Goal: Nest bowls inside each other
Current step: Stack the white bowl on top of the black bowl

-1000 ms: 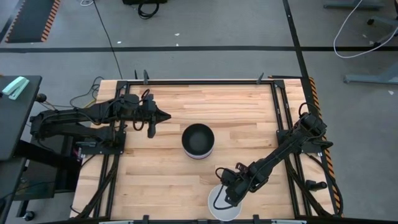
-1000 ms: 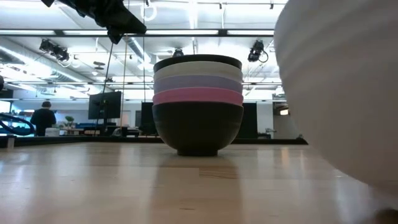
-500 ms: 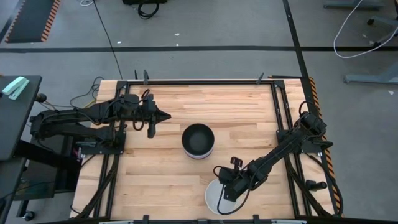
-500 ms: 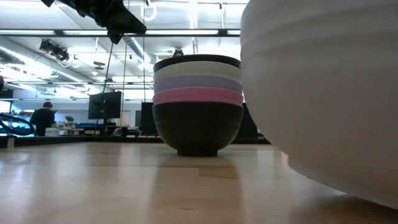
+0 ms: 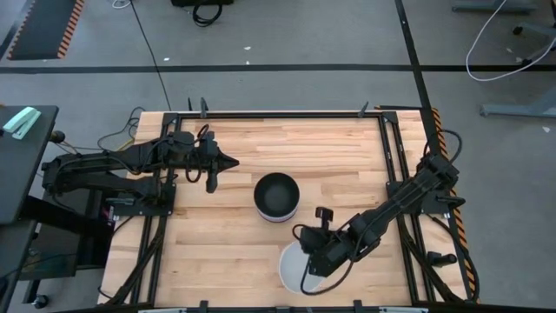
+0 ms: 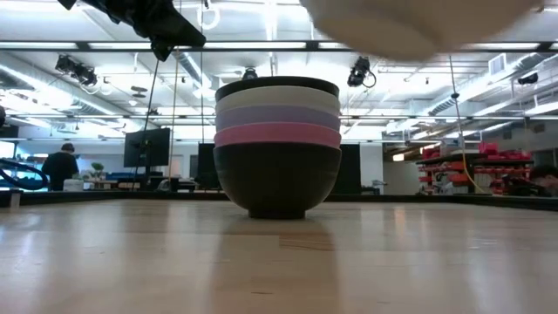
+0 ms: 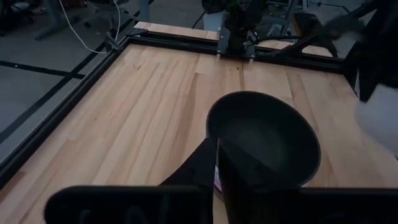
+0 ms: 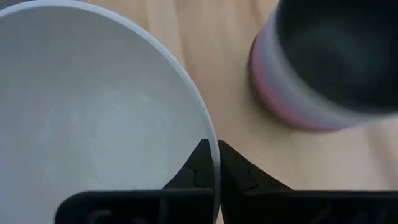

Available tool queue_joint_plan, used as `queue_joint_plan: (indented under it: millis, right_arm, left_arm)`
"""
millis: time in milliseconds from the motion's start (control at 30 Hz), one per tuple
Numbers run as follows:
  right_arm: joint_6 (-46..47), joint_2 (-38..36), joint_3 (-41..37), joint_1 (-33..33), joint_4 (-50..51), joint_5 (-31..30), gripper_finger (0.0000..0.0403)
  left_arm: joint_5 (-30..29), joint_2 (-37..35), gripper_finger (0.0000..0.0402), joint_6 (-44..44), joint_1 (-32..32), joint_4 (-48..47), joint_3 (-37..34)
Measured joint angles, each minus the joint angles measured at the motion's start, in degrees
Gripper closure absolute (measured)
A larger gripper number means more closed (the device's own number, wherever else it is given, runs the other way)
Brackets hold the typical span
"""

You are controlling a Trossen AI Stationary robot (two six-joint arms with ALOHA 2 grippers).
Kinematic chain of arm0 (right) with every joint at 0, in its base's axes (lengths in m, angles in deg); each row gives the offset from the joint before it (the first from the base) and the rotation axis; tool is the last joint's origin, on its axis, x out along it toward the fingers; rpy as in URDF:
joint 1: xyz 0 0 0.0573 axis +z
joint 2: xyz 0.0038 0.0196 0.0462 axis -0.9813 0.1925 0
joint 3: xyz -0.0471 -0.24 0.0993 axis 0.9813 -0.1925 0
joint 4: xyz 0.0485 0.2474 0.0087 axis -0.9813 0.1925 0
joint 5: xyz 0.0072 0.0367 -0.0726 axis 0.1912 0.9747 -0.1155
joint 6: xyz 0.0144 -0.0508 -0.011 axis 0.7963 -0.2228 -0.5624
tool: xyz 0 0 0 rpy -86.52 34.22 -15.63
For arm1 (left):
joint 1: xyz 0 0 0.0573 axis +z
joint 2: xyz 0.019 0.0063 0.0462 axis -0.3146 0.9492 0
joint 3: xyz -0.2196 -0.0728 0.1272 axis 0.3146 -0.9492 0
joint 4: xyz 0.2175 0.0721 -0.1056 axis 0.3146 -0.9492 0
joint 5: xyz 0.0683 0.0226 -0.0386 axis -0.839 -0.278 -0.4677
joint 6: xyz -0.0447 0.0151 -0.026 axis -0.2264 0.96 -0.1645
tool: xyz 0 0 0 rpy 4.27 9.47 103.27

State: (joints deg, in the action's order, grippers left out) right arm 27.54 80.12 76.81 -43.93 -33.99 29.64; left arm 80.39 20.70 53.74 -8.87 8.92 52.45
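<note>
A stack of nested bowls point(image 5: 276, 196) stands on its black bottom bowl mid-table; in the low view the stack point(image 6: 277, 148) shows black, pink, lavender-blue and white bands, with a black rim on top. A single white bowl point(image 5: 295, 269) is near the table's near edge, held by my right gripper point(image 5: 309, 255), which is shut on its rim. The low view shows only the underside of this white bowl point(image 6: 418, 22), above table level. My left gripper point(image 5: 229, 162) hangs shut in the air left of the stack point(image 7: 264, 134), touching nothing. My right gripper pinches the white bowl's rim point(image 8: 213, 149), one finger point(image 8: 194, 167) inside the bowl and the other point(image 8: 235, 167) outside. The fingers come from above, slanting from the table's right. The bowl is lifted clear of the table, mouth up.
A dark metal frame point(image 5: 387, 156) runs around the wooden table top point(image 5: 339, 156). Bare wood lies between the stack and the lifted bowl. A person point(image 6: 61, 164) sits far off in the room behind the table.
My right gripper has carried the white bowl up and toward the table's left, closer to the stack. In the low view the bowl went from filling the right side at table level to hanging overhead, clear of the wood. The left arm has kept still.
</note>
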Motion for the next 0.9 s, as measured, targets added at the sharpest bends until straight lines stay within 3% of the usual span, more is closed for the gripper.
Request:
queue_joint_plan:
  millis: [200, 400, 667, 900]
  right_arm:
    - [-5.9, 0.0, 10.6, -3.3, 8.4, -3.9, 0.0399]
    - [-15.7, 0.0, 20.2, -10.2, 10.3, -3.9, 0.0399]
    - [-19.4, 0.0, 29.7, -23.6, 13.7, 7.8, 0.0399]
    - [-16.8, 0.0, 30.7, -33.1, 19.2, 18.5, 0.0399]
  left_arm:
    - [0.0, 0.0, 0.0373, 0.2, 0.0, 0.6, 0.0]
    - [0.0, 0.0, 0.0366, 0.5, 0.0, 1.0, 0.0]
    - [0.0, 0.0, 0.0376, 1.8, 0.1, 1.0, 0.0]
    - [-1.5, 0.0, 0.0373, 3.4, 0.3, 1.2, 0.0]
